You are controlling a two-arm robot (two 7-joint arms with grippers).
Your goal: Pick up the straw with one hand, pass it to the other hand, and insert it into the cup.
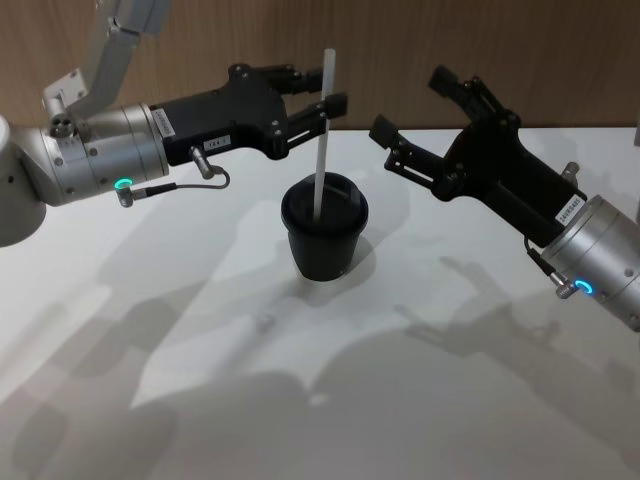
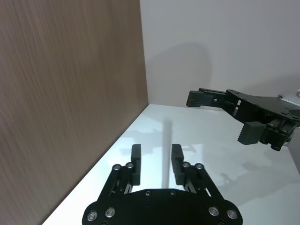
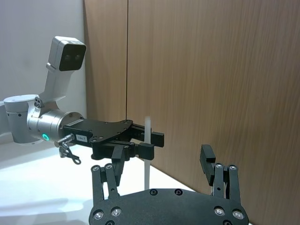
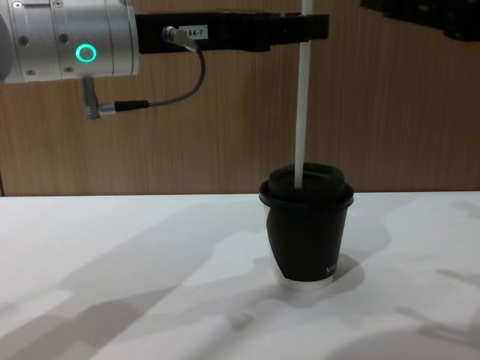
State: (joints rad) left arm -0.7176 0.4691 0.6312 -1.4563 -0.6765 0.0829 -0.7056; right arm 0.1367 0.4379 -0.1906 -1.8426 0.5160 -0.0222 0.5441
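Observation:
The black cup [image 1: 322, 250] stands upright at the middle of the white table [image 1: 200, 330]. The white straw [image 1: 320, 160] stands nearly upright with its lower end in the cup's lid [image 4: 306, 184]. My left gripper [image 1: 316, 90] reaches in from the left at the straw's upper part, and its fingers [image 2: 136, 161] are apart, so it is open around the straw [image 4: 302, 112]. Whether a finger touches the straw I cannot tell. My right gripper [image 1: 415, 105] hovers open and empty to the right of the cup, above the table.
A wood-panelled wall [image 1: 400, 40] runs close behind the table's far edge. The two grippers face each other across the straw, with the right gripper [image 2: 225, 117] a short way off.

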